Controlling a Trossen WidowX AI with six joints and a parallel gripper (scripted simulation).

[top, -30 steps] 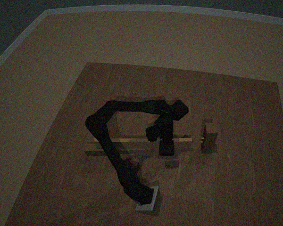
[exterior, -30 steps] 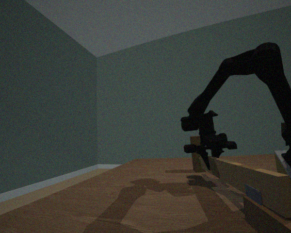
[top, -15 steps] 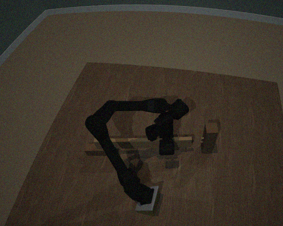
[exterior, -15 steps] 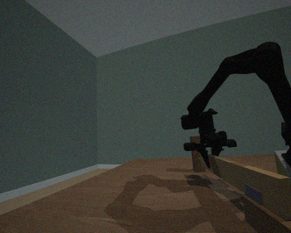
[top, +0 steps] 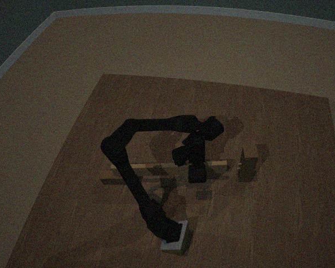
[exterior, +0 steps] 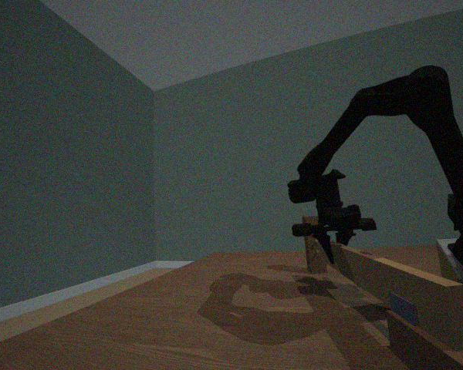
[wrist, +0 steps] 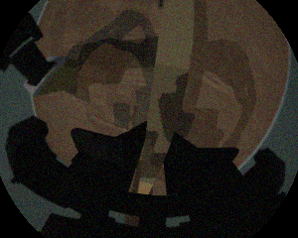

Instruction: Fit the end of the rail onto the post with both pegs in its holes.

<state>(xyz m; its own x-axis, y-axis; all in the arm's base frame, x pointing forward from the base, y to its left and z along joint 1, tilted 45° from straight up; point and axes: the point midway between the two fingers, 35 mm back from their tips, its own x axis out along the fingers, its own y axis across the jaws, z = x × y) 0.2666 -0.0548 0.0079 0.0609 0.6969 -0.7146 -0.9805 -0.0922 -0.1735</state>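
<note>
The long wooden rail (top: 144,166) (exterior: 403,274) (wrist: 177,59) runs across the table toward the short wooden post (top: 248,170) (exterior: 315,254). My gripper (top: 197,176) (exterior: 334,248) (wrist: 155,126) is shut on the rail near its post end and holds that end off the table. In the overhead view a small gap shows between the rail's end and the post, with the short pegs not reaching across it. The holes are hidden. The rail's far end lies at the low footboard block (top: 108,181) (exterior: 415,346), by a bluish bracket piece (exterior: 401,308).
The arm's base (top: 176,245) (exterior: 449,254) stands on a grey plate in front of the rail. The dark wooden table top (top: 277,129) ends at a lighter floor, with walls and a pale skirting board (exterior: 84,287) beyond. The light is dim.
</note>
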